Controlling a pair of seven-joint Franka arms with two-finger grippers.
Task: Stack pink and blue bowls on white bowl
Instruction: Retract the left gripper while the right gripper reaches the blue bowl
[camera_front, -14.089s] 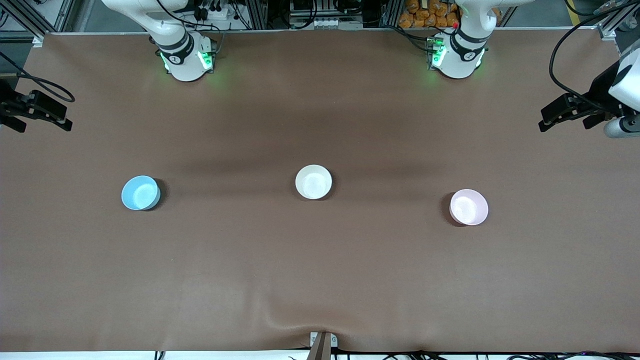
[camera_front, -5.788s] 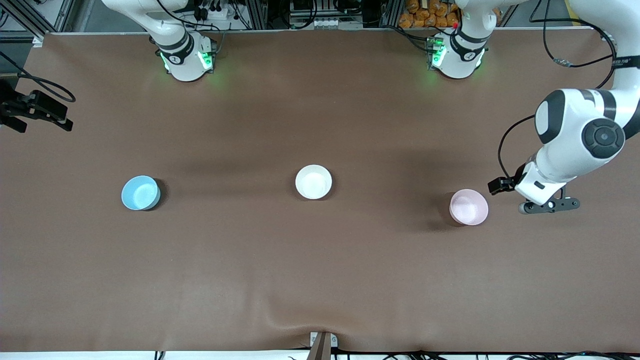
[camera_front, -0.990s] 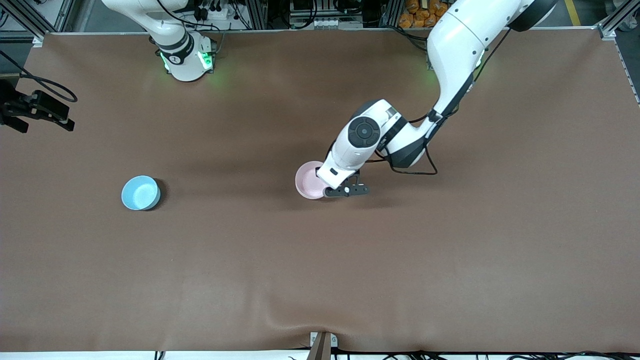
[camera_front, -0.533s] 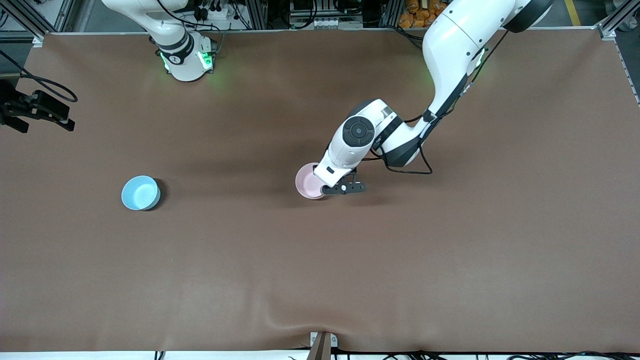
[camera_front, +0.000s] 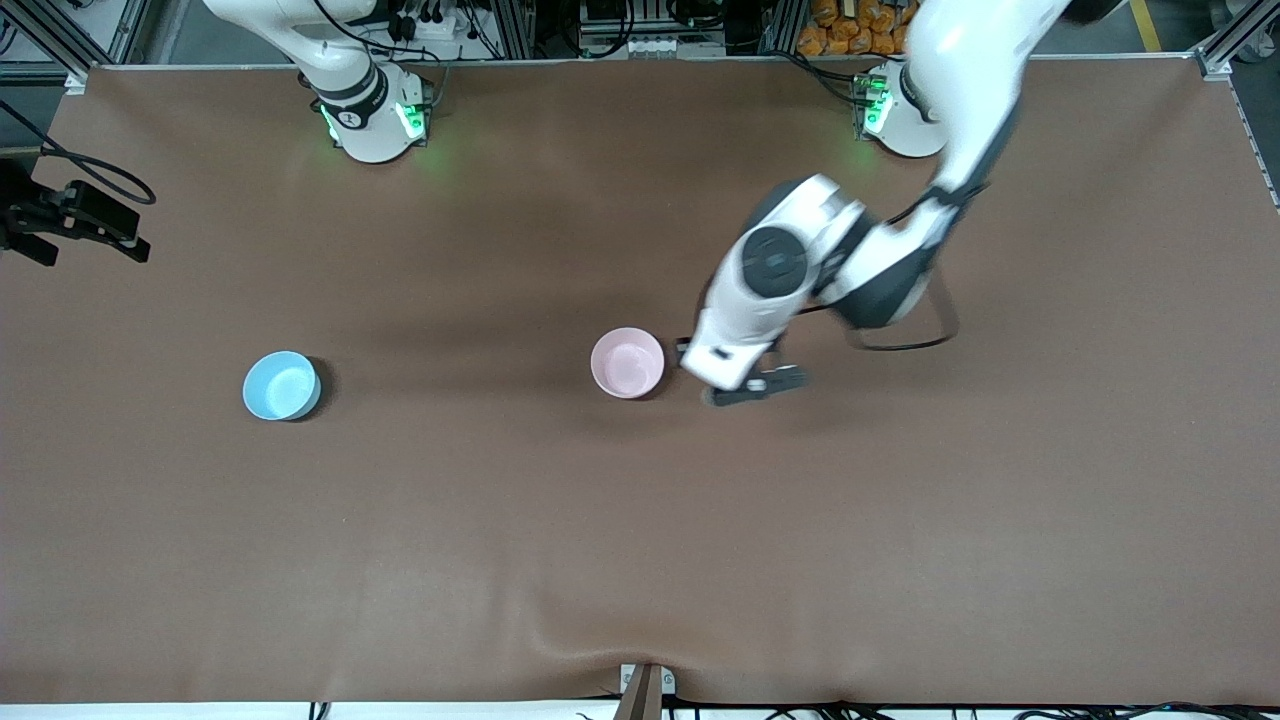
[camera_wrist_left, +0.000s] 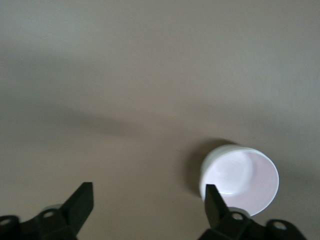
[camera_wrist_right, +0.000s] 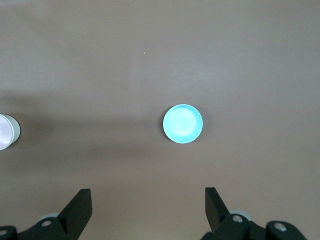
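The pink bowl (camera_front: 627, 362) sits nested in the white bowl at mid-table. Of the white bowl only the outer wall (camera_wrist_left: 206, 170) shows, around the pink inside (camera_wrist_left: 242, 180). My left gripper (camera_front: 745, 388) hangs open and empty just beside that stack, toward the left arm's end of the table; its fingertips (camera_wrist_left: 86, 195) hold nothing in the left wrist view. The blue bowl (camera_front: 281, 385) stands alone toward the right arm's end, and it shows from high above in the right wrist view (camera_wrist_right: 183, 123). My right gripper (camera_wrist_right: 148, 197) waits open, high over the table's edge (camera_front: 70, 215).
The brown table cloth (camera_front: 640, 560) has a small wrinkle at the edge nearest the front camera. A bracket (camera_front: 645, 690) sticks up there. Both arm bases (camera_front: 375, 115) stand along the edge farthest from that camera.
The left gripper has opened, let go of the pink bowl on the white bowl, and pulled away toward the left arm's end. The right arm has not moved.
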